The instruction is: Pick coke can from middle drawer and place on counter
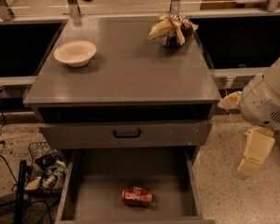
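Note:
The coke can lies on its side on the floor of the open drawer, near its front centre. The counter spreads out above it. My gripper hangs to the right of the cabinet, beyond the drawer's right wall and above the speckled floor. One cream finger points down and the other shows near the counter's right edge. The gripper is open, holds nothing, and stands well apart from the can.
A white bowl sits on the counter's left side and a tan and brown snack bag at its back right. A closed drawer front with a black handle sits above the open drawer. A wire basket and cables lie left.

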Robot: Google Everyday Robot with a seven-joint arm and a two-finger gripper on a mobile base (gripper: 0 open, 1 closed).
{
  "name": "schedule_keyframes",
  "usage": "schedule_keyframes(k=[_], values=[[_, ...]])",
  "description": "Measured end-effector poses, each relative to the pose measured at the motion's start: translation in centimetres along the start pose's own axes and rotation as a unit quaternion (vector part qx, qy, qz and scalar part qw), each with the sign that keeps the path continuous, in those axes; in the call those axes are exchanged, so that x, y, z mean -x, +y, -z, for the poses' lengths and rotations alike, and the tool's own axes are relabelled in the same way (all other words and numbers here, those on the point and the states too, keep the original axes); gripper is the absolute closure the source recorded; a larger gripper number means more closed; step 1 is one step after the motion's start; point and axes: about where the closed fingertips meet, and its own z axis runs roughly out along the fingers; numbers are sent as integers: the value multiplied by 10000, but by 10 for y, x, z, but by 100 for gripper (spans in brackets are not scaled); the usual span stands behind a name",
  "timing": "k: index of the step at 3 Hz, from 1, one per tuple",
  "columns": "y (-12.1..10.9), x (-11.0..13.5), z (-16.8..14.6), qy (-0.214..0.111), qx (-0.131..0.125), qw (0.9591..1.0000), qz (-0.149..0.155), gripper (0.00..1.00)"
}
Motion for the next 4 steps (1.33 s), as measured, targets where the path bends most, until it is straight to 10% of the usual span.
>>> schedule_keyframes(k=[4], values=[[-10,-16,-49,-179,66,9980,-596,0]])
